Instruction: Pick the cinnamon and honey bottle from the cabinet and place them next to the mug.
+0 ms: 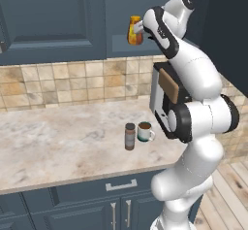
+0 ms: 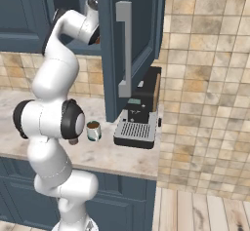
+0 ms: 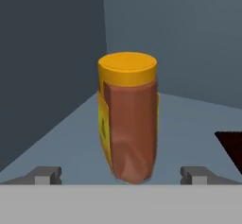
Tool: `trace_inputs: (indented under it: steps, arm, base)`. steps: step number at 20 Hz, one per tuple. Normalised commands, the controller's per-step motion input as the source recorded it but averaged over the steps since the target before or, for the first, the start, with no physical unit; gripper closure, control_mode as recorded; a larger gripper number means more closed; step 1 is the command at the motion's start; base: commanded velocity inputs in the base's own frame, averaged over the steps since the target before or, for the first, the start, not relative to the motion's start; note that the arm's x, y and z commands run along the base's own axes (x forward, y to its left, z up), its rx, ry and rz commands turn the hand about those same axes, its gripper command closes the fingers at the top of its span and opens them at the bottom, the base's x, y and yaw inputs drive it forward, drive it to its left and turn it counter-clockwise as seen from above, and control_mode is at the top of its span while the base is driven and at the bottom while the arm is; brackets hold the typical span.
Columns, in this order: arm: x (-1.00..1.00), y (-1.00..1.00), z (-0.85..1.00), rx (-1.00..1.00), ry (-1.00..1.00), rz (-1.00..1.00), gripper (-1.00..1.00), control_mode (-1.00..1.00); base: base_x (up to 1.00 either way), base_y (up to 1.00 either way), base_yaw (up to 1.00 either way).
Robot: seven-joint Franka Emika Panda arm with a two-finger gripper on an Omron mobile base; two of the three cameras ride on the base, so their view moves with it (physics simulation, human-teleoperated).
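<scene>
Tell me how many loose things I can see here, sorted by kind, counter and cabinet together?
Bottles: 1, the honey bottle in the cabinet.
Jars: 1, the cinnamon on the counter.
Mugs: 1, the mug beside it.
Coffee machines: 1, the coffee machine.
Other: 1, the dark item beside the honey bottle.
Total: 5.

Marble counter [image 1: 58, 141] bearing cinnamon [image 1: 130, 136], mug [image 1: 144, 131], coffee machine [image 2: 139, 113], cabinet [image 1: 121, 44] shelf bearing honey bottle [image 3: 128, 116] and dark item
</scene>
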Motion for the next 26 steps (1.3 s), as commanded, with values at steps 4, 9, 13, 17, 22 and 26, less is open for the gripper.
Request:
trace_inputs:
  steps: [4,9,13,17,22,26]
  arm:
    - [0.18,0.00,-0.05,0.00,0.02,0.01,-1.00,-1.00]
    - [0.08,0.00,0.00,0.00,0.10,0.00,-1.00,-1.00]
    - [0.00,0.00,0.00,0.00,0.19,0.00,-1.00,-1.00]
    - [0.03,0.00,0.00,0.00,0.11,0.00,-1.00,-1.00]
    - [0.15,0.00,-0.01,0.00,0.00,0.00,-1.00,-1.00]
    - [0.23,0.00,-0.04,0.00,0.00,0.00,-1.00,-1.00]
  base:
    - [0.00,0.00,0.00]
    - [0.00,0.00,0.00]
    - [0.00,0.00,0.00]
    - [0.00,0.00,0.00]
    - [0.00,0.00,0.00]
    - [0.00,0.00,0.00]
